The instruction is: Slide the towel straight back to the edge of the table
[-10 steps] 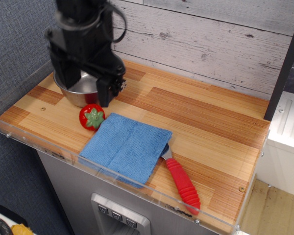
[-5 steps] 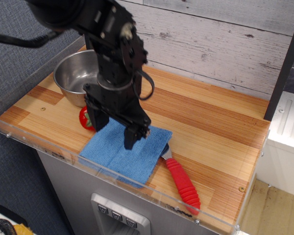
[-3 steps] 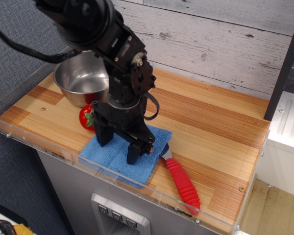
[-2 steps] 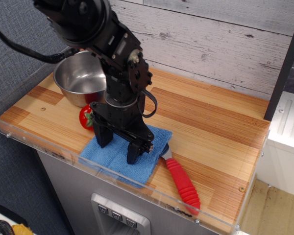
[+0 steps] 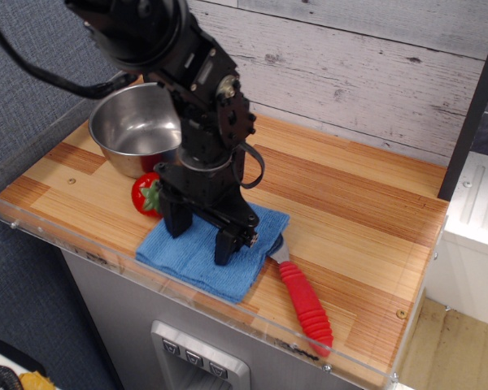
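Here the black robot gripper stands on the folded blue microfibre towel, its jaws spread wide with one fingertip planted near the cloth's left side and the other nearer the middle-right, both pressing down into the fabric. The towel lies at the front of the striped light and reddish-brown wooden worktop, close behind the clear acrylic rim that runs along the near edge, and well apart from the far edge by the whitewashed plank wall. Its near edge runs roughly parallel to the front rim, so the cloth sits roughly in line with the planks. The arm's bulky black body leans in from the upper left and hides the towel's rear left part.

A red toy strawberry with a green leafy cap sits just left of the towel, partly hidden by the left finger; whether it touches the cloth cannot be told. Behind it, at the back left of the worktop, stands a round steel bowl, its right side covered by the arm. To the right of the towel lies a tool with a ribbed red handle, its metal end touching or slipping under the towel's right edge, the handle pointing toward the front right
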Robot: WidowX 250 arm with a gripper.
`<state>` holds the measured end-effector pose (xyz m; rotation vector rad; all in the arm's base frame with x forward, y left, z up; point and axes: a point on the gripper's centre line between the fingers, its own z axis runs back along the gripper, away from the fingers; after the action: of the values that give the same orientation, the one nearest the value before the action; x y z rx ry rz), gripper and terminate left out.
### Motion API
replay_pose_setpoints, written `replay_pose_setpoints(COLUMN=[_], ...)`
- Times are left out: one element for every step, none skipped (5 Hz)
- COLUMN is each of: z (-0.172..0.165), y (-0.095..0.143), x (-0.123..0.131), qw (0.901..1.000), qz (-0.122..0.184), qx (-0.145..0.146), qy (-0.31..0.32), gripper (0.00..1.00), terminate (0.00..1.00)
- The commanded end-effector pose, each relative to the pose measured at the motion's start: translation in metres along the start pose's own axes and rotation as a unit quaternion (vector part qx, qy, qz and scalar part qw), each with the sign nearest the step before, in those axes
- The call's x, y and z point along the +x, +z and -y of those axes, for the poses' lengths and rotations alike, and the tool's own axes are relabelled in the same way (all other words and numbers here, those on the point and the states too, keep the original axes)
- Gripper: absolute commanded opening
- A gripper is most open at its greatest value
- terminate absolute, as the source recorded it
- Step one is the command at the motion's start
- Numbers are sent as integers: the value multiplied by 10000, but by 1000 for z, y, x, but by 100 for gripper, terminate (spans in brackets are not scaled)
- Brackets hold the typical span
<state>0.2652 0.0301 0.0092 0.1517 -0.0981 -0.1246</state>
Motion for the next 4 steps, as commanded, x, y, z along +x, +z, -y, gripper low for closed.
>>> replay_pose_setpoints(z=[1, 6, 14, 21], y=[-4, -12, -17, -21], x=[33, 52, 82, 109], qw=[9998, 9999, 9999, 9999], qz=[25, 7, 50, 75], qx=[199, 149, 121, 44], qy=[38, 12, -51, -67], gripper=[100, 100, 100, 100], terminate=[0, 0, 0, 0])
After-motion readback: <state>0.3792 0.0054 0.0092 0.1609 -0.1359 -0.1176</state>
